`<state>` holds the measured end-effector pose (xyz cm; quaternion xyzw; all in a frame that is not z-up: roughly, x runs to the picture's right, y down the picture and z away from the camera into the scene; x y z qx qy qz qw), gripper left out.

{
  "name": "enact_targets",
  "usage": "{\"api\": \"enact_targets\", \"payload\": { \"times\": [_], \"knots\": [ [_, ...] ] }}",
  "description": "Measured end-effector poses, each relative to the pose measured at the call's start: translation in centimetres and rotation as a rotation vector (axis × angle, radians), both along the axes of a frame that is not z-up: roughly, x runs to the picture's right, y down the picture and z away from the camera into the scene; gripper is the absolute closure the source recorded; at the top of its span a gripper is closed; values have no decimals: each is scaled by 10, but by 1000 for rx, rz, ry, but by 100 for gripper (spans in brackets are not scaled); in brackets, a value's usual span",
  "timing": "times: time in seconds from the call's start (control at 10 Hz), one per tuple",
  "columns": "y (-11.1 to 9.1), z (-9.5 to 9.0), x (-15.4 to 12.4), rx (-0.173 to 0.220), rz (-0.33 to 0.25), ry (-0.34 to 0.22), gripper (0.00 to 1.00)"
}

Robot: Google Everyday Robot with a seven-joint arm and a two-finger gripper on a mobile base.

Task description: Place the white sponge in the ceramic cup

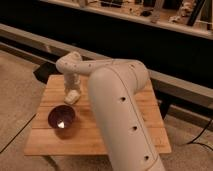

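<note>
Camera arrangement: one camera view covers the scene. The camera sits high, on the side from which the arm enters, and faces forward and downward across the table toward its far edge. The arm rises from the bottom right, very near the lens, and hides the table's middle and part of its near edge. The gripper lies at mid-distance, over the table's far left part. The floor shows beyond the left edge.

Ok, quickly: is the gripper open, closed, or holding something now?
Gripper: low over the wooden table, just beyond the dark bowl; open, closed or holding something cannot be told.
</note>
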<state>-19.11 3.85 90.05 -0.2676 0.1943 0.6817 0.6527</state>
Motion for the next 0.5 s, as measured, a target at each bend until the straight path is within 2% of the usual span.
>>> {"api": "enact_targets", "payload": {
  "times": [0.3,0.5],
  "knots": [
    [3,20,-4,-22,19,-9,35],
    [8,29,-12,-33,-13,-17,35]
  ]
}}
